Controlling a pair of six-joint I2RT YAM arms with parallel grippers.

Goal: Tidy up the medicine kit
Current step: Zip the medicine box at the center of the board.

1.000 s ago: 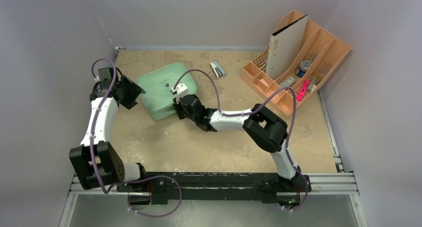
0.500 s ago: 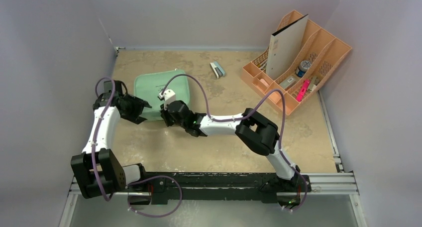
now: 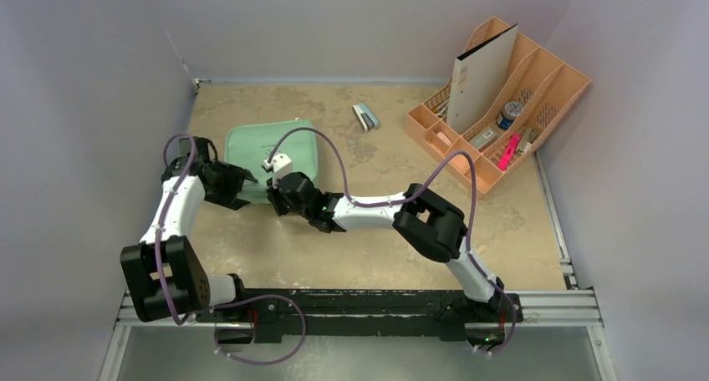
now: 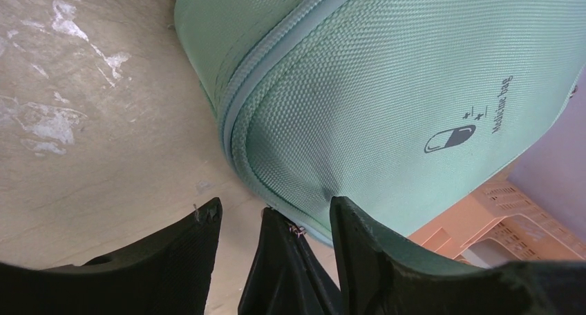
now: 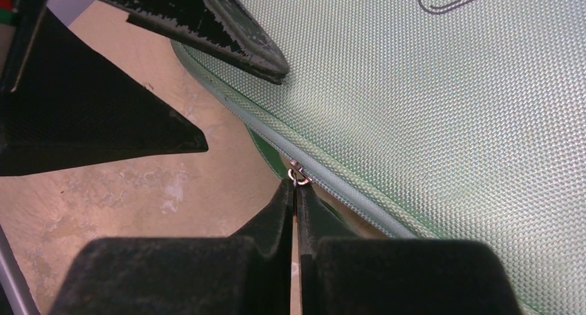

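Observation:
The mint-green medicine kit (image 3: 267, 143) lies zipped at the table's left, its capsule logo (image 4: 449, 139) facing up. My right gripper (image 3: 278, 199) is at the kit's near edge, shut on the small metal zipper pull (image 5: 297, 175) of the zipper line (image 5: 345, 184). My left gripper (image 3: 244, 186) stands open at the kit's near-left corner. In the left wrist view its right finger (image 4: 359, 239) presses into the kit's fabric (image 4: 387, 87), its left finger (image 4: 186, 246) stands over bare table, and the right gripper's shut fingers (image 4: 276, 260) sit between them.
A peach-orange slotted organizer (image 3: 502, 105) stands at the back right holding a white binder (image 3: 481, 76) and small items. A small blue-and-white object (image 3: 364, 116) lies to the right of the kit. Grey walls close the left, back and right sides.
The kit has turned from tilted to square with the table. My right gripper has drawn the zipper pull leftward along the near edge, and the left gripper has come down to the near-left corner.

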